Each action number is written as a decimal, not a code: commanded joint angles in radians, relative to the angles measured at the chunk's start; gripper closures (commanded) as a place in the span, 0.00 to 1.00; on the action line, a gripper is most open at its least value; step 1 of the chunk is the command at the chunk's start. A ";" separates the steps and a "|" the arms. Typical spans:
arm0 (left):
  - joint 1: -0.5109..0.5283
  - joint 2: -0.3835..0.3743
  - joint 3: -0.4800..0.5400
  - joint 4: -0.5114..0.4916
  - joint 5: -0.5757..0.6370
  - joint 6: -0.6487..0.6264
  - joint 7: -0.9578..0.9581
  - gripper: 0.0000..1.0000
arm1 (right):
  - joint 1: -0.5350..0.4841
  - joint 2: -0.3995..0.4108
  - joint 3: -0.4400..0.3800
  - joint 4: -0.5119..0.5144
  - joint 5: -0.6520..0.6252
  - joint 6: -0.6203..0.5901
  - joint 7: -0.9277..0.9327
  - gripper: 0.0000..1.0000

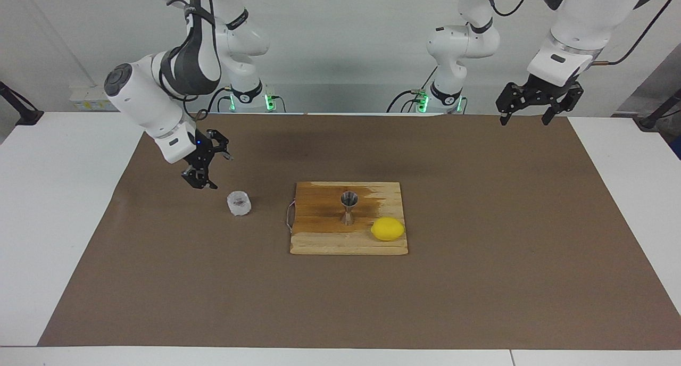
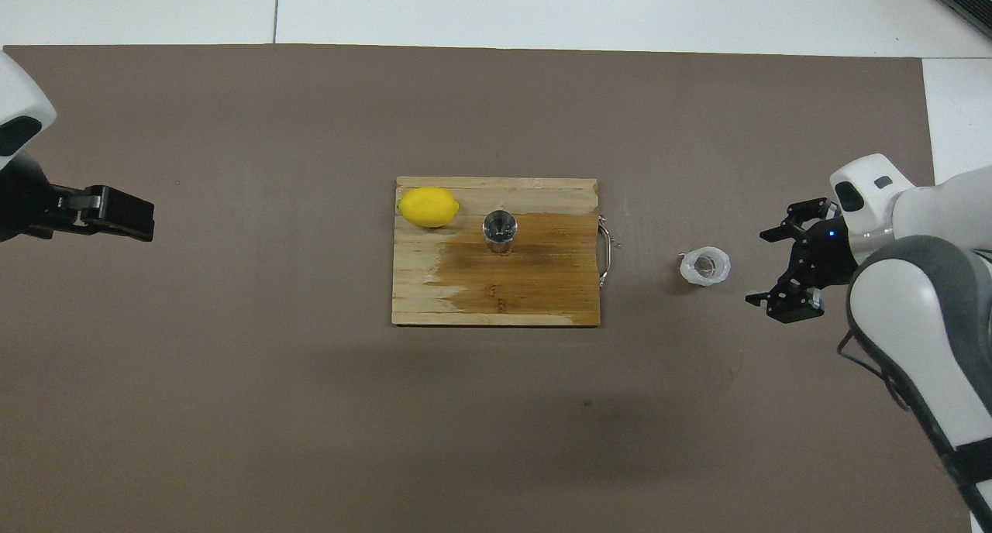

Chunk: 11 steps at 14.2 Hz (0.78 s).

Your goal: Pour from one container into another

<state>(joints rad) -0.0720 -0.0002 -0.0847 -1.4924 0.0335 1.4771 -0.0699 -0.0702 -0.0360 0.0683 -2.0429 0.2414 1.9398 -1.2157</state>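
Note:
The translucent crinkled plastic cup [image 1: 239, 202] stands upright on the brown mat, with brownish contents; it also shows in the overhead view [image 2: 705, 266]. The steel hourglass jigger [image 1: 349, 207] stands upright on the wooden board [image 1: 319, 241], also in the overhead view [image 2: 498, 229]. My right gripper [image 1: 218, 170] is open and empty, raised near the cup toward the right arm's end of the table, not touching it; it shows in the overhead view [image 2: 758, 267] too. My left gripper [image 1: 524, 121] is open and empty, raised over the mat's edge at the left arm's end, waiting.
A yellow lemon [image 1: 387, 229] lies on the board's corner beside the jigger. The board [image 2: 527, 293] has a wet dark patch and a metal handle [image 2: 606, 252] facing the cup. A brown mat [image 1: 340, 302] covers the white table.

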 commanded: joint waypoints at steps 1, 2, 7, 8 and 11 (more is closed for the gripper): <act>0.000 -0.027 0.003 -0.028 -0.001 -0.006 0.001 0.00 | 0.046 -0.059 0.005 0.061 -0.152 -0.141 0.377 0.00; 0.000 -0.027 0.003 -0.028 -0.001 -0.006 0.001 0.00 | 0.058 -0.079 0.005 0.082 -0.190 -0.181 0.507 0.00; 0.000 -0.027 0.003 -0.028 -0.001 -0.006 0.001 0.00 | 0.064 -0.110 0.005 0.141 -0.205 -0.349 1.126 0.00; 0.000 -0.027 0.003 -0.028 -0.001 -0.006 0.001 0.00 | 0.066 -0.111 0.007 0.142 -0.230 -0.372 1.203 0.00; 0.000 -0.027 0.003 -0.028 -0.001 -0.006 0.001 0.00 | 0.070 -0.114 0.018 0.179 -0.251 -0.464 1.329 0.00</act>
<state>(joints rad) -0.0720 -0.0002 -0.0847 -1.4924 0.0335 1.4771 -0.0699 -0.0016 -0.1553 0.0737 -1.9027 0.0170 1.5353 0.0331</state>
